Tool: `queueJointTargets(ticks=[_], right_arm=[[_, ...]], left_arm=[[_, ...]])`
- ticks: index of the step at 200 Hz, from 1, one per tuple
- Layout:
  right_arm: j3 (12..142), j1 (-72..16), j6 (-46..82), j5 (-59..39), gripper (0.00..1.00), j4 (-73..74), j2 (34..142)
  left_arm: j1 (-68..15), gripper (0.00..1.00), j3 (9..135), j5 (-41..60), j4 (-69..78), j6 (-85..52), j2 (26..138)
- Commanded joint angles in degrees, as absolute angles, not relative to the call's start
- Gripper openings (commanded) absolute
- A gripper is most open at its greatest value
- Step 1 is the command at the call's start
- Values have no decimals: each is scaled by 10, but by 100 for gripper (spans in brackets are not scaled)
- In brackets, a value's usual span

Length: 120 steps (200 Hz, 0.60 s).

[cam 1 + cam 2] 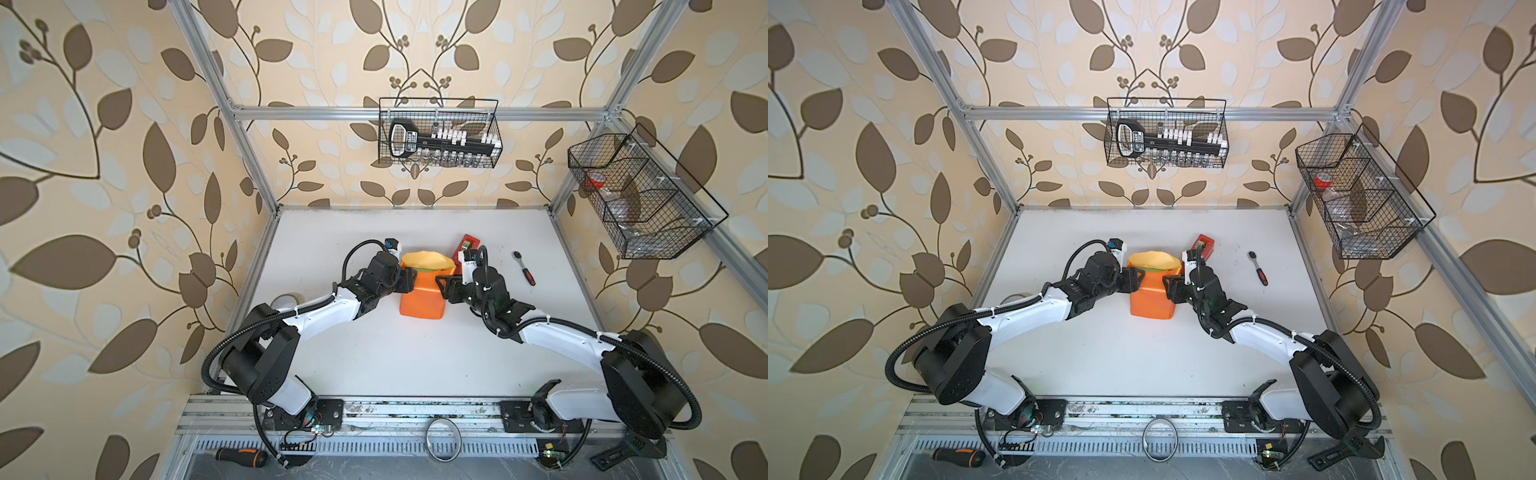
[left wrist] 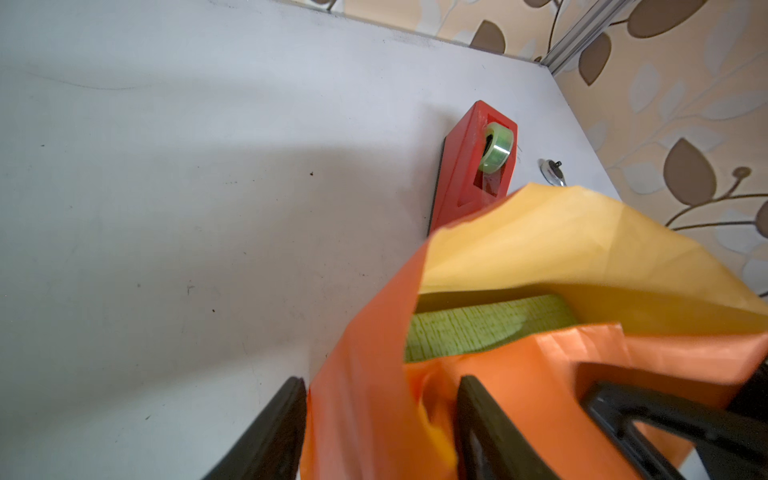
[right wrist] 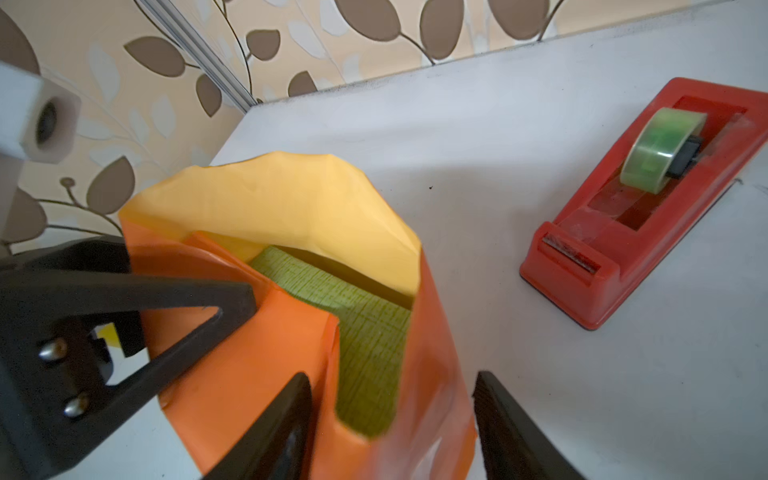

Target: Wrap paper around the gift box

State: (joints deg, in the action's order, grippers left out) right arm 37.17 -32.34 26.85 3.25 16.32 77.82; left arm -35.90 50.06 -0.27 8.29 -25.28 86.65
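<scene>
The gift box [image 3: 365, 332] sits on the desk [image 1: 374, 353], half-sleeved in the paper [image 1: 422, 301]. The left gripper [image 2: 380, 382] and right gripper [image 3: 392, 376] flank the box, equally near, each half-open astride a paper side wall without pinching it.

gift box [image 3: 365, 332]: green, textured, partly visible inside the paper [image 3: 257, 374].
paper: orange outside, pale yellow inside, folded up around the gift box, one end open.
right gripper [image 3: 392, 376]: jaws apart, astride the paper's raised side.
left gripper [image 3: 208, 293]: one finger against the folded flap.
tape dispenser [image 3: 623, 257]: red, on the worktop [image 3: 498, 124], apart from the paper.
</scene>
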Motion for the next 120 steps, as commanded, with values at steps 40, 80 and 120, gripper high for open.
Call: queueJointTargets(ticks=[40, 80, 120], right_arm=[[394, -321, 237, 46, 56, 89, 826], [387, -321, 228, 43, 51, 84, 822], [386, -322, 229, 32, 51, 91, 826]], left_arm=[[-353, 68, 493, -26, 45, -240, 836], [-347, 71, 503, -51, 24, -224, 801], [-349, 54, 515, -63, 6, -188, 815]])
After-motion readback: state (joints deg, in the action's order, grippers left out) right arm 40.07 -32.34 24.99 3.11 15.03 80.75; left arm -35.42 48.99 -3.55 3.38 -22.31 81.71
